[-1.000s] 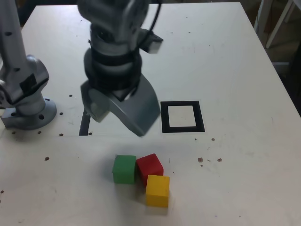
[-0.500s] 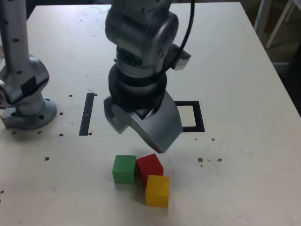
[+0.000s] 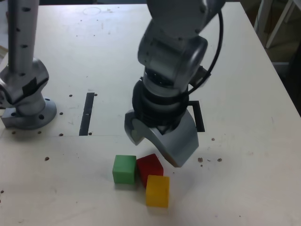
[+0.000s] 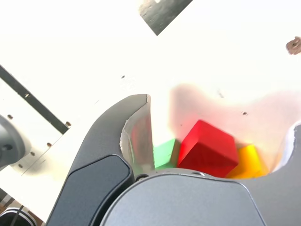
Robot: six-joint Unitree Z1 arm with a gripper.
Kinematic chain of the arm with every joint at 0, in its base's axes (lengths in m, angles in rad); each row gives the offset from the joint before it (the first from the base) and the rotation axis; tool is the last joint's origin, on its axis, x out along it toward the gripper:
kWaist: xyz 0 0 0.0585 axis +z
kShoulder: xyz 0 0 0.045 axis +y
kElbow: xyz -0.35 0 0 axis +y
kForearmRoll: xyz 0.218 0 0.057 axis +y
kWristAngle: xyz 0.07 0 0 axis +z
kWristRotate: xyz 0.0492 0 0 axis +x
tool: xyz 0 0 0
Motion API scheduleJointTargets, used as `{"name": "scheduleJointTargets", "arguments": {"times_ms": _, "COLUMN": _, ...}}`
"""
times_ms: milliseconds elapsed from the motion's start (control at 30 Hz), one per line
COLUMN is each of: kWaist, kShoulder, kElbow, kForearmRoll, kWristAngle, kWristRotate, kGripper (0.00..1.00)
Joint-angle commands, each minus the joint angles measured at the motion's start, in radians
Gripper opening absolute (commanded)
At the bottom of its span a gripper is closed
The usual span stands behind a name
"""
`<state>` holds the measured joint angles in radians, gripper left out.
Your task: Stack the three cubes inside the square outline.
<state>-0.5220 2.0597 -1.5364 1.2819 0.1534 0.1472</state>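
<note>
gripper [image 4: 221, 110]: jaws wide apart, above cubes | exterior view, from red cube [image 3: 150, 169]: green cube [image 3: 124, 169] 9 o'clock, yellow cube [image 3: 157, 191] 5, square outline [image 3: 199, 117] 1, partly hidden | pale speckled table [image 3: 244, 155]; white legs [image 3: 280, 23] beyond, 2 o'clock

Green, red and yellow cubes [image 3: 157, 191].
</note>
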Motion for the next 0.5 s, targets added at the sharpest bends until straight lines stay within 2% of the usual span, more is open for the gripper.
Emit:
{"name": "scheduleJointTargets", "arguments": {"times_ms": 0, "kWaist": 0.008, "kShoulder": 0.012, "kElbow": -0.005, "kForearmRoll": -0.009, "kWristAngle": -0.003, "kWristRotate": 0.007, "kGripper": 0.96}}
{"name": "scheduleJointTargets", "arguments": {"times_ms": 233, "kWaist": 0.023, "kShoulder": 0.033, "kElbow": 0.002, "kForearmRoll": -0.044, "kWristAngle": -0.011, "kWristRotate": 0.021, "kGripper": 0.96}}
{"name": "scheduleJointTargets", "arguments": {"times_ms": 467, "kWaist": 0.023, "kShoulder": 0.046, "kElbow": 0.023, "kForearmRoll": -0.069, "kWristAngle": -0.038, "kWristRotate": 0.022, "kGripper": 0.93}}
